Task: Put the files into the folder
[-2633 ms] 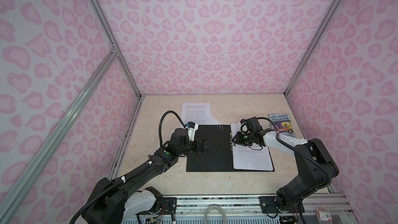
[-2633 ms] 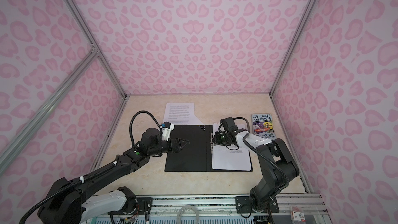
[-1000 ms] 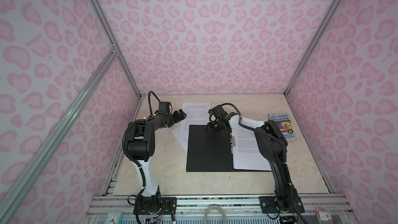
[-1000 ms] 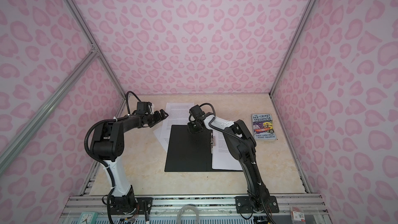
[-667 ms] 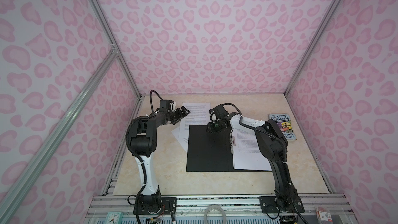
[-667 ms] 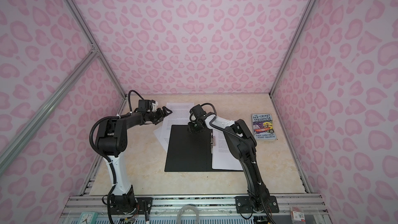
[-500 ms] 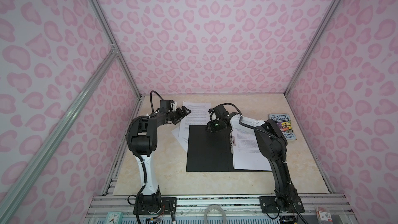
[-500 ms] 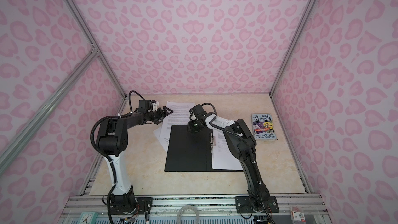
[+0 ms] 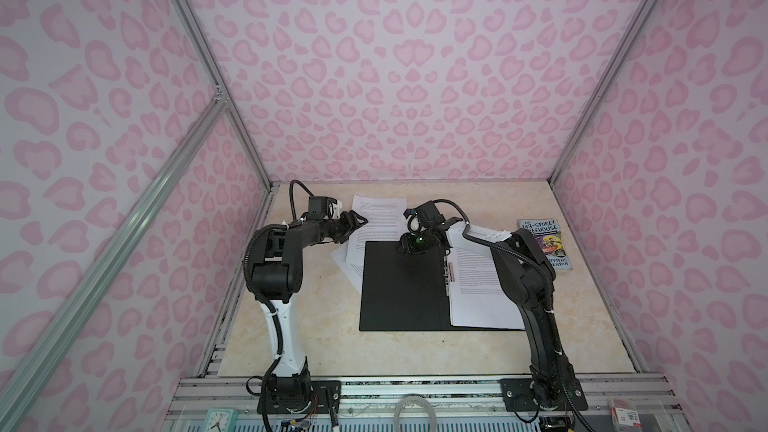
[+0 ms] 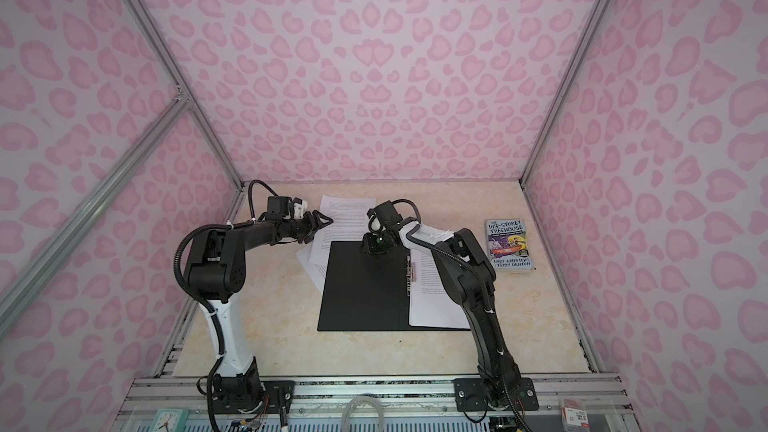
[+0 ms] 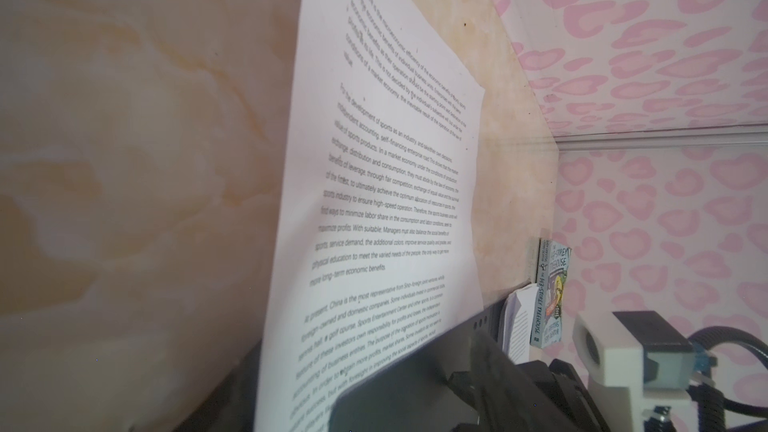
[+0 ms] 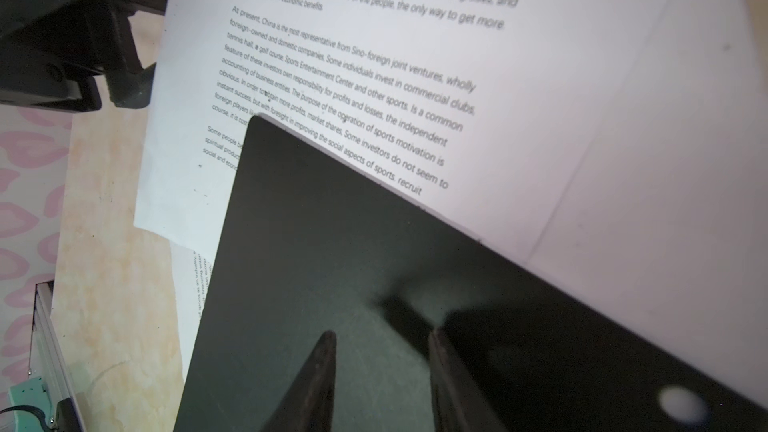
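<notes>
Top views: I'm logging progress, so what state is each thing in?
folder: open flat, black inside up.
filed sheet: lying in the folder's right half.
loose sheets: outside, partly under the folder.
book: closed, flat.
left gripper: open at a loose sheet's edge.
right gripper: open, tips on the folder.

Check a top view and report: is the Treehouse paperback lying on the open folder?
No, the Treehouse paperback lies on the bare table, off to the side of the open folder and apart from it.
</notes>
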